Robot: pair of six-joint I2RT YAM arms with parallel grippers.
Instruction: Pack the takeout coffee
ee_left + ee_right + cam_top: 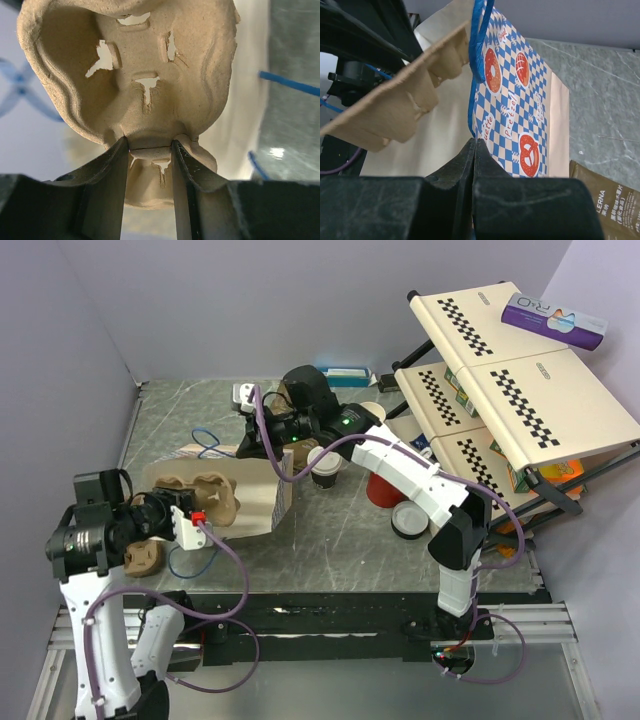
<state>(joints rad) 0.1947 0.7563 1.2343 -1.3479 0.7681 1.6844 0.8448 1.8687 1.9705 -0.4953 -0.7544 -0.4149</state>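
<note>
The left gripper (150,147) grips the brown pulp cup carrier (150,75); the right gripper (475,147), pinched closed on the pretzel-print paper bag (520,115), is nearer the upright white-lidded paper cup (325,468)

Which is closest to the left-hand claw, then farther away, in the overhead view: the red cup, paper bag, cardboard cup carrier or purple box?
From the left gripper:
1. cup carrier, pinched in its jaws.
2. paper bag, just to the right of the carrier.
3. red cup, mid-table, on the right.
4. purple box, on top of the rack at far right.
</note>
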